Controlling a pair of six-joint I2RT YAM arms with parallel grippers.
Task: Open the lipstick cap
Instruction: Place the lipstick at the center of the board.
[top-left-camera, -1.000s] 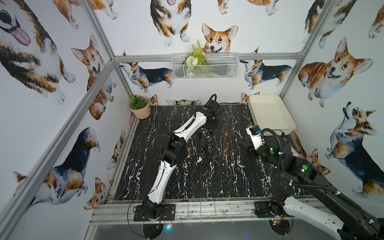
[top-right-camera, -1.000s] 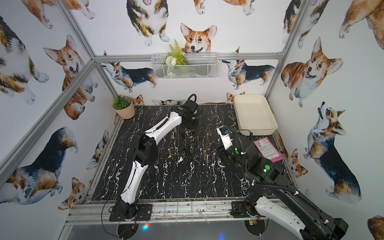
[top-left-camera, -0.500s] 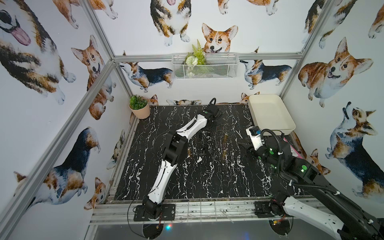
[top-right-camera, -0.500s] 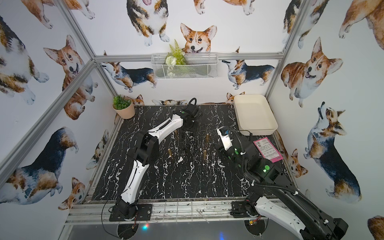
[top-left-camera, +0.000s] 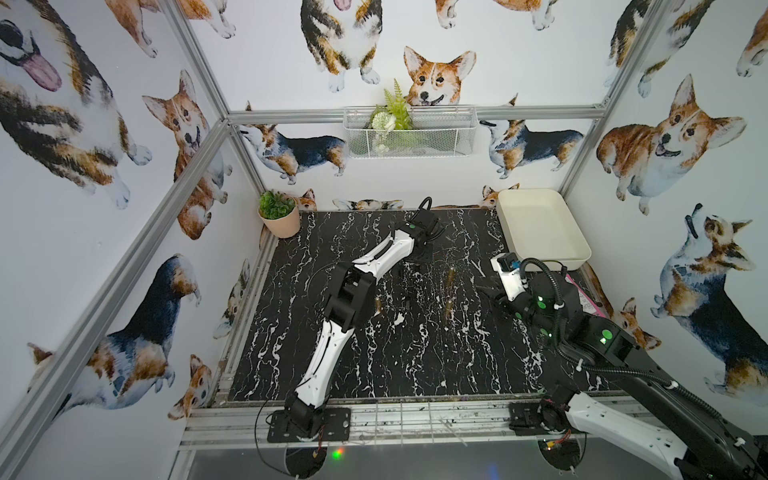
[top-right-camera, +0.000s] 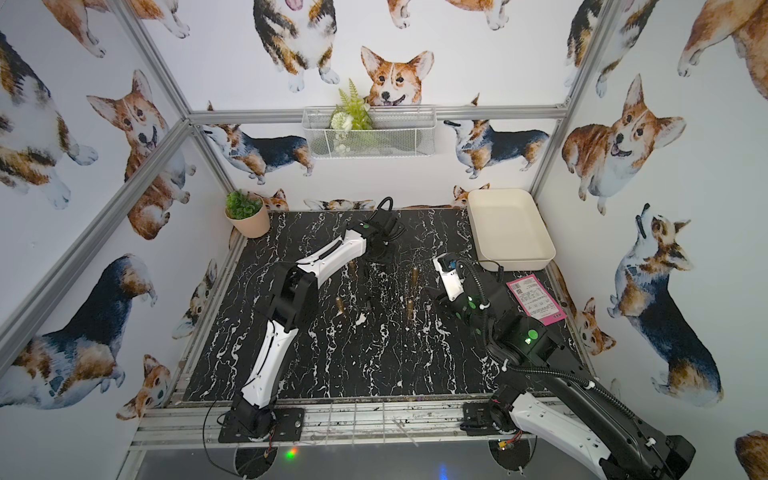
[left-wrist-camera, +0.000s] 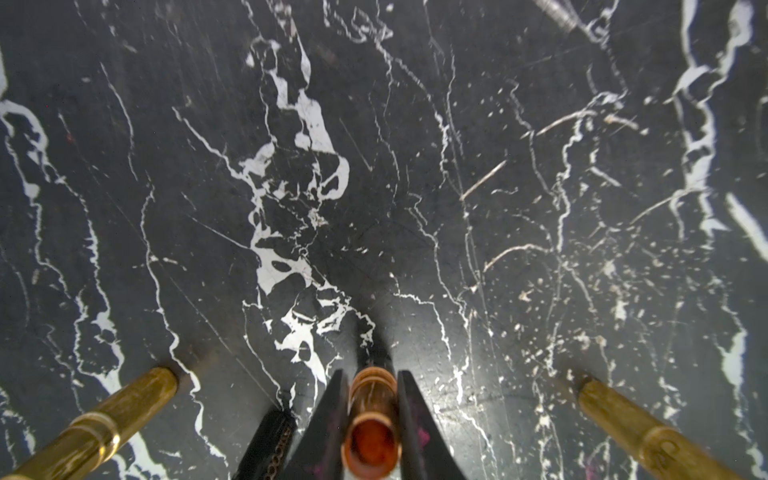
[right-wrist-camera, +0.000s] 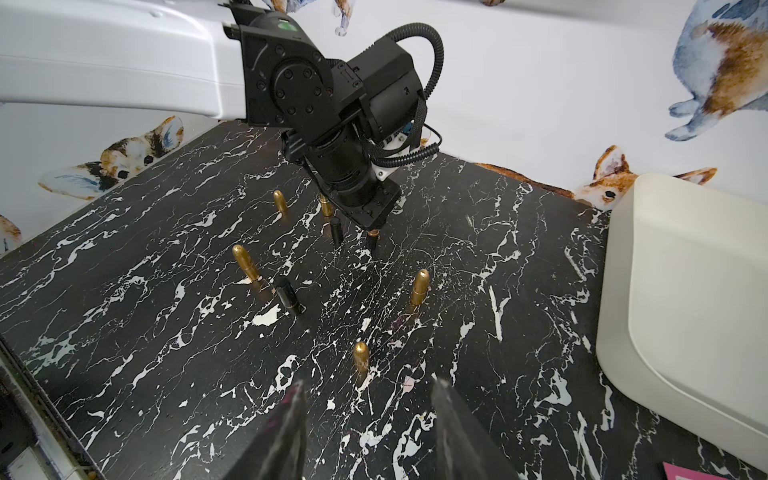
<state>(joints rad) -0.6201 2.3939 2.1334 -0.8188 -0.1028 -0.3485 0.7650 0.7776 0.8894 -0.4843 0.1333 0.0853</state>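
Note:
The lipstick (left-wrist-camera: 371, 409) is a copper tube with a red inside on a black base. It stands on the black marble table (top-left-camera: 415, 357) at the far middle. My left gripper (left-wrist-camera: 370, 399) points straight down and is shut on that copper tube; the same grip shows in the right wrist view (right-wrist-camera: 372, 232). A black cap (left-wrist-camera: 268, 440) stands right beside the fingers, and it shows again as a black cap (right-wrist-camera: 336, 232) from the other arm. My right gripper (right-wrist-camera: 368, 399) hovers open over the table's right side with nothing between its fingers.
Several gold bullet-shaped pieces (right-wrist-camera: 419, 286) stand upright round the middle of the table, two of them flanking my left gripper (left-wrist-camera: 124, 411). Another black cylinder (right-wrist-camera: 290, 296) stands among them. A cream tray (top-left-camera: 540, 224) sits at the back right, a plant pot (top-left-camera: 282, 220) at the back left, a pink card (top-right-camera: 536, 299) at the right edge.
My left wrist has sunk a little toward the table at the far middle. The right arm has not moved.

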